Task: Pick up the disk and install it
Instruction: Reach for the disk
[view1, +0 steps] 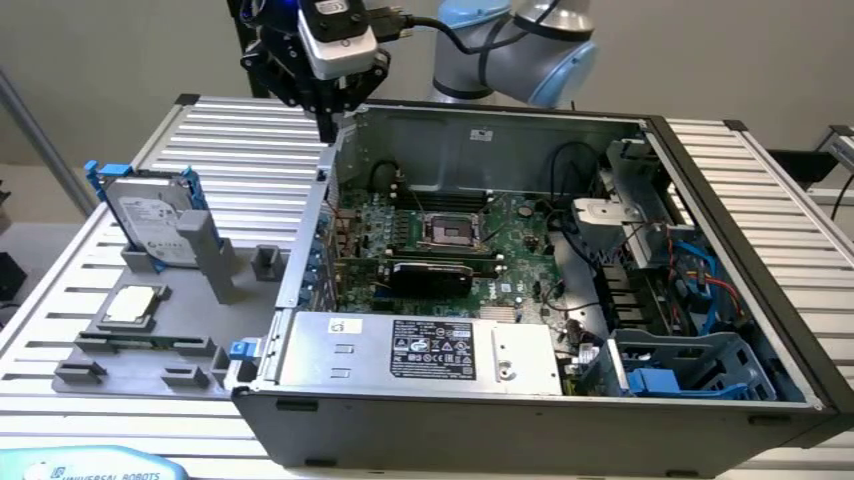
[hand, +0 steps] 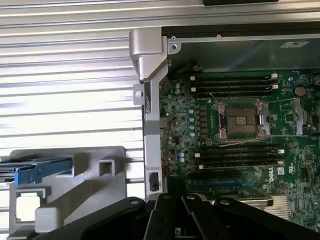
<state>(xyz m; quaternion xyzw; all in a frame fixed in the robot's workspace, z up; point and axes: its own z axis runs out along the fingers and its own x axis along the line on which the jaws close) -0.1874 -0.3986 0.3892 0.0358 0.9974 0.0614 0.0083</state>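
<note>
The disk (view1: 150, 222), silver-grey with a white label and blue side rails, stands on edge in a grey holder (view1: 200, 262) on the exterior view's left, beside the open computer case (view1: 310, 230). In the wrist view the disk (hand: 35, 172) appears edge-on as a blue rail. My gripper (view1: 324, 125) hangs shut and holds nothing. It is above the case's far corner, well away from the disk. Its black fingers (hand: 165, 212) are pressed together over the case wall.
Inside the case lie the motherboard (view1: 441, 235) with its bare socket, a silver power supply (view1: 420, 350) with a black label, and a blue drive bay (view1: 681, 370). A small square chip (view1: 134, 303) rests on the grey fixture. The ribbed metal table (view1: 240, 130) extends all around.
</note>
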